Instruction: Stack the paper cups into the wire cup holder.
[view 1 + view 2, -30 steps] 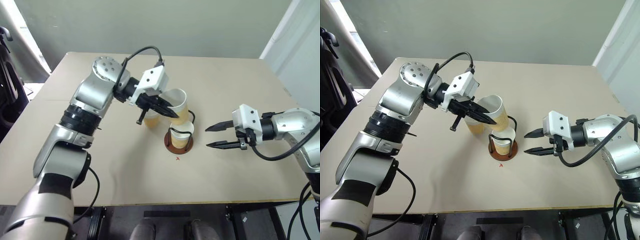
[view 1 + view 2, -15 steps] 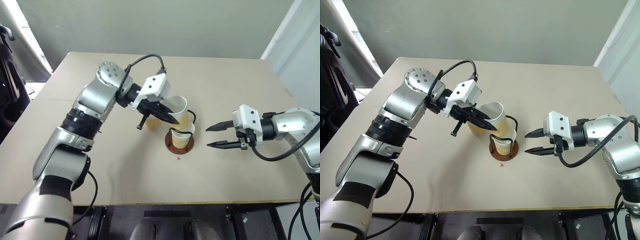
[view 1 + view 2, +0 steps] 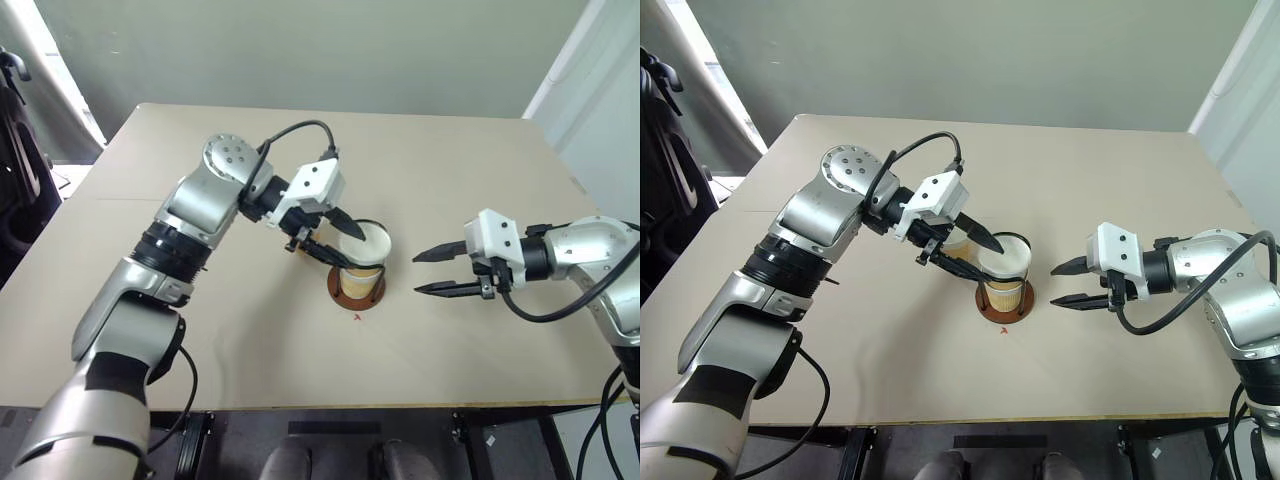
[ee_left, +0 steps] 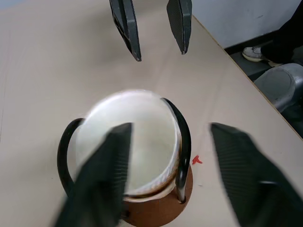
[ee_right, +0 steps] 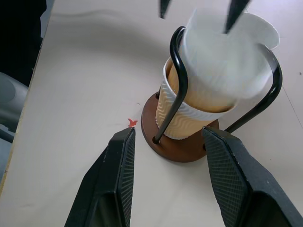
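Note:
The wire cup holder [image 3: 357,292], a reddish-brown disc with black wire loops, stands mid-table. One ribbed tan paper cup [image 5: 188,115] sits in it, and a second paper cup [image 3: 366,244] rests nested in that one, upright, white inside [image 4: 129,142]. My left gripper [image 3: 352,250] is open, its fingers [image 4: 102,182] either side of the upper cup's rim with gaps showing. A third paper cup [image 3: 958,241] stands on the table behind those fingers, mostly hidden. My right gripper [image 3: 414,274] hovers open just right of the holder, pointing at it, with nothing between its fingers [image 5: 118,184].
A small red mark [image 3: 356,317] lies on the beige table [image 3: 480,180] just in front of the holder. The table's near edge [image 3: 400,405] runs below my arms. A dark chair [image 3: 15,150] stands off the table's left side.
My left gripper carried the tilted cup down into the holder and opened; the cup now sits upright in the lower cup. The right gripper has not moved.

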Robot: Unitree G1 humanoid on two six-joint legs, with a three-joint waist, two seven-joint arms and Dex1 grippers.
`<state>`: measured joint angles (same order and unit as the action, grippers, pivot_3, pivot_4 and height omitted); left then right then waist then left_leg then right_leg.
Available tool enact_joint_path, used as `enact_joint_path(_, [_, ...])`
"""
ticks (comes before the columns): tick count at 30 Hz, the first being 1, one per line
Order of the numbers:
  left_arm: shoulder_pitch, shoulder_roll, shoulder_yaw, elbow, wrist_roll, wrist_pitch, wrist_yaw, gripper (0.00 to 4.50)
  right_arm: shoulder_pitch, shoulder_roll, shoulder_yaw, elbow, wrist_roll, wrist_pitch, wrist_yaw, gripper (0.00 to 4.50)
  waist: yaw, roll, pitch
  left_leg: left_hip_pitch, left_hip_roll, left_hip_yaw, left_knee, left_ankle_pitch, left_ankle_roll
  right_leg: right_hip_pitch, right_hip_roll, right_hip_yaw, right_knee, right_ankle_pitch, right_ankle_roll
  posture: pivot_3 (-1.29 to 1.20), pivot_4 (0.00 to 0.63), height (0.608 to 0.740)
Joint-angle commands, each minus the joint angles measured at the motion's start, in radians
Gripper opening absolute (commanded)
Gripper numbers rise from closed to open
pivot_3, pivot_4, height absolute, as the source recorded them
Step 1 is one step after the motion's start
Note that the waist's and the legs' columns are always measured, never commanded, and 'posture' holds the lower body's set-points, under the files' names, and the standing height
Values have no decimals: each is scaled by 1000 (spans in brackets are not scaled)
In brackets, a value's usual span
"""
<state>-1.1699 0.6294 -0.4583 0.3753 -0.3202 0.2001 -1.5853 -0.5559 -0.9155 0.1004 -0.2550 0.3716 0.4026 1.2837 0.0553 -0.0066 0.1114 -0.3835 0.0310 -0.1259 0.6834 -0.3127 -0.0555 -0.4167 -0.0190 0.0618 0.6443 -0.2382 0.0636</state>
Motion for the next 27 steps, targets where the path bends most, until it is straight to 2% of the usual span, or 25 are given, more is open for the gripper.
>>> enact_joint_path(1, [-17,4,11,-7,2,-21,-29,4230,-3,-12,-22,-25,-2,-5,-7,2199,0,0,0,0,0,0,0,0,0,0,0,0,0,0,0,0,150,740])
enact_joint_path(2, [-16,1,17,-5,6,-24,-29,4460,-3,-12,-22,-26,-2,-5,-7,2199,0,0,0,0,0,0,0,0,0,0,0,0,0,0,0,0,150,740])
enact_joint_path(8, [-24,-11,86,49,52,-63,9,4460,-2,-9,-24,-32,-1,0,-14,2199,0,0,0,0,0,0,0,0,0,0,0,0,0,0,0,0,150,740])
enact_joint_path(16, [-30,31,179,205,182,-223,137,4460,-11,32,-13,-56,8,34,-58,2199,-1,0,0,0,0,0,0,0,0,0,0,0,0,0,0,0,150,740])
enact_joint_path(27, [45,84,177,251,314,-390,163,4460,-20,34,-2,-41,1,28,-37,2199,-2,0,0,0,0,0,0,0,1,0,0,0,-1,0,0,0,150,740])
